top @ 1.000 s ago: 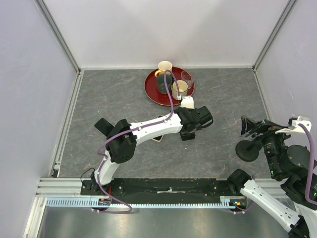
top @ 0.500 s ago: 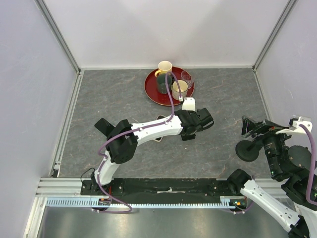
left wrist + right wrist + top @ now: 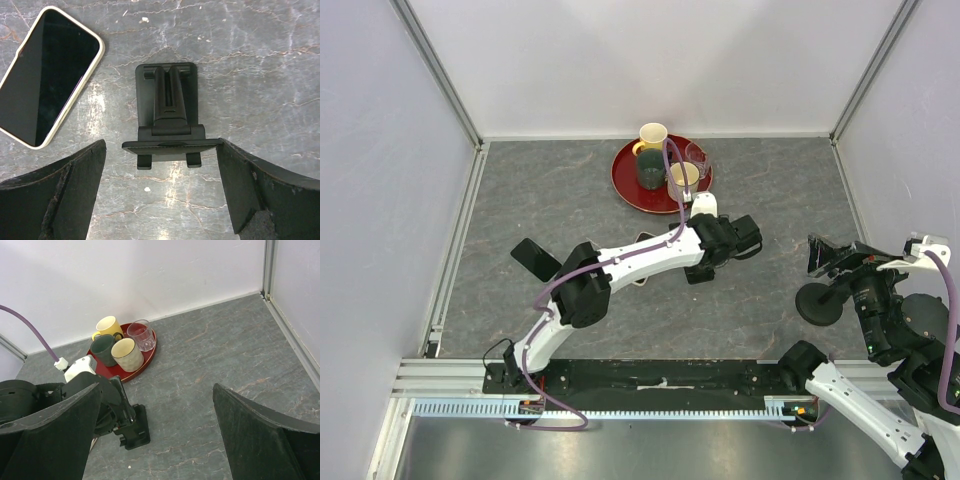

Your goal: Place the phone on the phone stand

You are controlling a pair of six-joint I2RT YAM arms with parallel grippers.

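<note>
Honestly, left pincer (image 3: 161, 145) hovered wide open over a folding piece (image 3: 167, 115), phone (image 3: 47, 75) flat on the desk (image 3: 260, 60) upper left of its wrist view, likely lining up a grab; that piece, the phone stand (image 3: 817, 302), sat near the middle in the top view.

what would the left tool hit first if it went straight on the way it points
Likely the small black folding piece, centred in the open left tool; the phone lies off to the side. Depth is unclear.

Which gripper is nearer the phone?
Left. The left gripper hovers open with the phone just past its left finger; the right gripper is far off to the right.
</note>
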